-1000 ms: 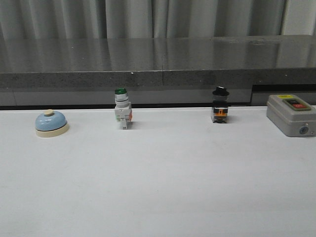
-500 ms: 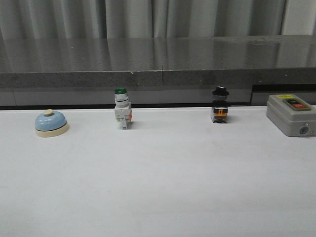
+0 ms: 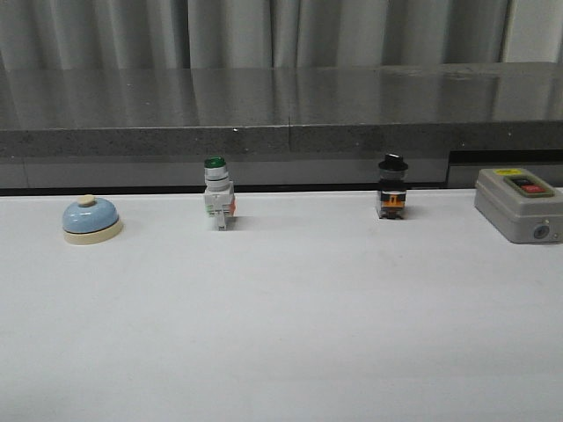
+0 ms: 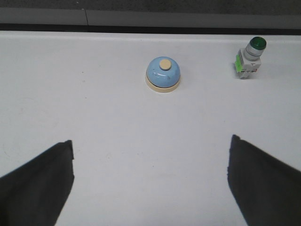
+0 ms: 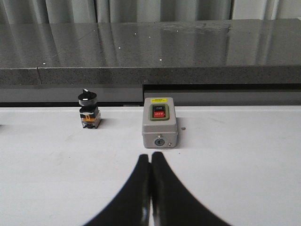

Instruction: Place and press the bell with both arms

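While one light-blue desk bell with a cream base and cream button sat upright near the far left of the white table, nothing touched it, and it stood well apart from the other three devices ranged along the table's far edge. Next to it in the row stood one white push-button switch with a green cap, then one black-knobbed selector switch with an orange band near its base, and at the far right one grey control box carrying a dark button and a red button under a small yellow label. From the right wrist camera the box's buttons read "ON" and "OFF", while the yellow label's print was too small to read; a keyhole-like fitting showed on its front face. Neither arm appeared in the front view. Seen from its own wrist camera, the left gripper hung above bare table short of the bell, its two dark fingers spread wide and holding nothing. At the right wrist camera, the right gripper was aimed at the grey box, its fingers pressed together with nothing between them.
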